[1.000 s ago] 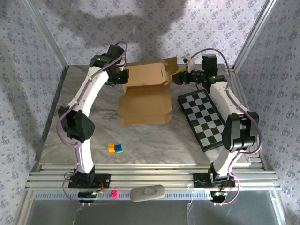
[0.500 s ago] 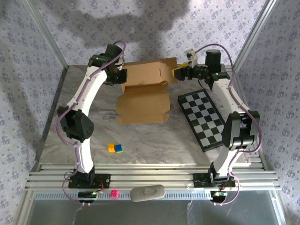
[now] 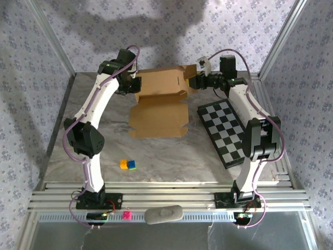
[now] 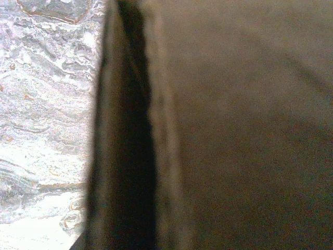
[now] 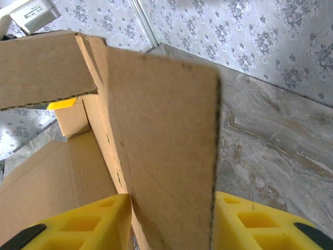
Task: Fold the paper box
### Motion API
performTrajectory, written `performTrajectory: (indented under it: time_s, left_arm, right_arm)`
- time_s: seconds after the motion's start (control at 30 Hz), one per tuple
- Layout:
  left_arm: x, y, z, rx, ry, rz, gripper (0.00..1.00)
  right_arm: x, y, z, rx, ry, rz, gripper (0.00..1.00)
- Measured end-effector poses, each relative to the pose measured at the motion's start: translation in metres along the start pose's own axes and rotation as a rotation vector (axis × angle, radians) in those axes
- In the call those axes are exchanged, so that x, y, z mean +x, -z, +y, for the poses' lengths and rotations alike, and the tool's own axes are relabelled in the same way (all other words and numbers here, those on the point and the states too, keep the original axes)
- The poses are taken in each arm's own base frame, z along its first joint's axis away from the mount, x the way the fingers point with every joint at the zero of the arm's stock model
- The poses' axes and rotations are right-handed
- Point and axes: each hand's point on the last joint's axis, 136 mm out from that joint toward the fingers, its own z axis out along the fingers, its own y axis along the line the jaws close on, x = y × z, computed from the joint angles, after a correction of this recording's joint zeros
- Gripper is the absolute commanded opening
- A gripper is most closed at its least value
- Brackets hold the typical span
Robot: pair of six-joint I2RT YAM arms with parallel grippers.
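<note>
While 1 paper box lies open, 2 cubes

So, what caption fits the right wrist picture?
The right gripper straddles a flap of the paper box with yellow fingers.

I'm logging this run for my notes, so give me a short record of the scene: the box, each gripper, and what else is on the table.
paper box: part-folded, far middle of the table; near panel flat, back part raised
left gripper: shut on the box's far-left wall
right gripper: open, yellow fingers either side of the box's right flap
checkerboard: flat, right of the box, apart from it
small cubes: two, side by side, nearer than the box, to its left
</note>
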Motion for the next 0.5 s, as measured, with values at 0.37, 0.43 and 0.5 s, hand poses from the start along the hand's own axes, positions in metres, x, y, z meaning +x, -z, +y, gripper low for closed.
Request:
performTrajectory:
  time_s: [0.37,0.43,0.5]
  left_arm:
    - [0.0,0.0,0.0,0.0,0.0,0.0,0.0]
    - [0.0,0.0,-0.0001,0.0,0.0,0.0,0.0]
    - [0.0001,0.0,-0.0002,0.001,0.001,0.001,0.0]
  right_arm:
    - [0.0035,0.0002,-0.0068,0.045,0.001,0.015,0.21]
    - [0.0039,-0.0001,-0.0078,0.055,0.001,0.018,0.14]
    - [0.004,-0.0011,-0.0074,0.061,0.006,0.021,0.08]
